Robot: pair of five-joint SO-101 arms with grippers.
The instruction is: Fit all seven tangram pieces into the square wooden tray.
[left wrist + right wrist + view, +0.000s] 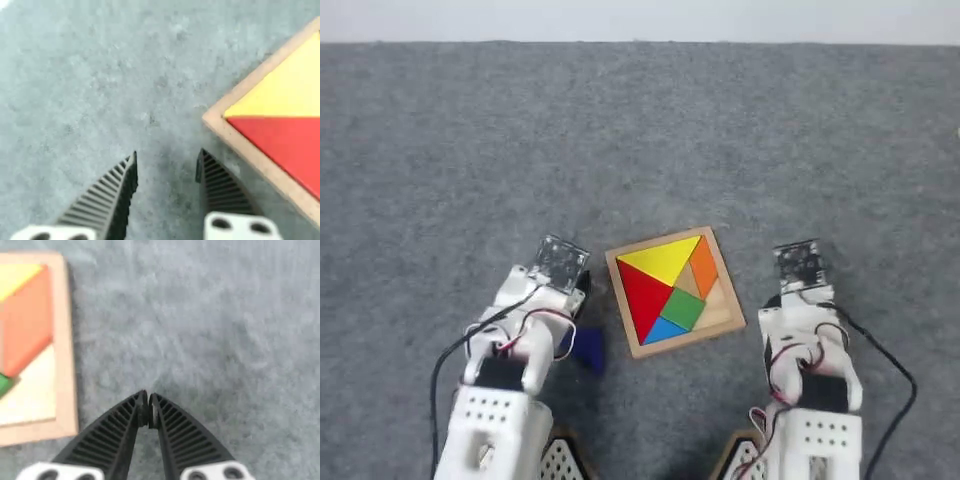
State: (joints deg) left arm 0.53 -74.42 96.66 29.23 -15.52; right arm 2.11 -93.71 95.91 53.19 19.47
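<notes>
Tangram pieces lay in the square wooden tray (695, 339), which sat turned at an angle on the grey table (640, 130) between the two arms. In the high view a yellow triangle (665, 258) filled the far part of the tray. A red triangle (642, 290) met it along one edge on the left arm's side, and an orange piece (704, 264) lay against it on the right arm's side. A green square (683, 308) sat nearer the arms, with a small blue triangle (665, 330) touching it at the tray's near edge. Beside the green and orange pieces was a pale wood patch (722, 300); I could not tell whether it was a piece or the tray's bare floor. A dark blue shape (588, 348) lay on the table outside the tray, just beside the left arm (515, 345) and partly hidden by it. The left gripper (167, 170) was over bare table near a corner of the tray, its fingers spread apart and holding nothing. The right gripper (148, 407), at the end of the right arm (810, 340), was over the table just beside the tray's other side, its tips pressed together with nothing between them.
</notes>
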